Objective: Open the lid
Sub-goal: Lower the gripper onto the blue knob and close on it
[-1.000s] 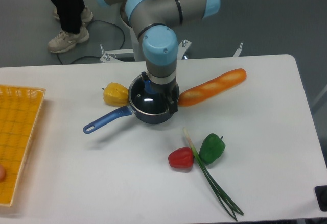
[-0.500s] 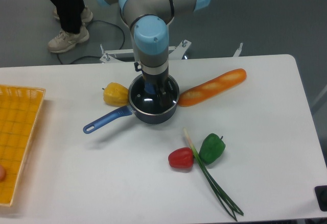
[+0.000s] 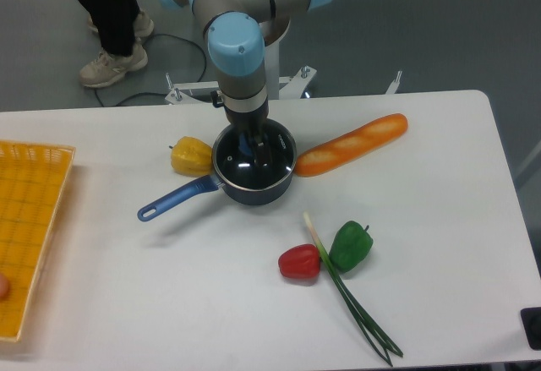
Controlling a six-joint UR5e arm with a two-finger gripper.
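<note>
The round dark glass lid (image 3: 241,168) with a thin metal rim sits on the dark-blue saucepan (image 3: 254,193), whose long blue handle (image 3: 173,200) points to the lower left. My gripper (image 3: 254,148) comes down from above onto the lid's centre. Its dark fingers (image 3: 264,153) stand on either side of the blue knob (image 3: 246,144), which they partly hide. The wrist blocks the view of the jaws, so I cannot tell whether they are closed on the knob. The lid lies flat on the pan.
A yellow pepper (image 3: 191,155) touches the pan's left side and a long bread loaf (image 3: 351,144) lies at its right. A red pepper (image 3: 299,262), a green pepper (image 3: 351,245) and a spring onion (image 3: 351,303) lie in front. A yellow basket (image 3: 30,219) stands at the far left. A person's legs (image 3: 110,24) are behind the table.
The wrist has swung up and to the left over the pan and turned. The lid and pan have not moved.
</note>
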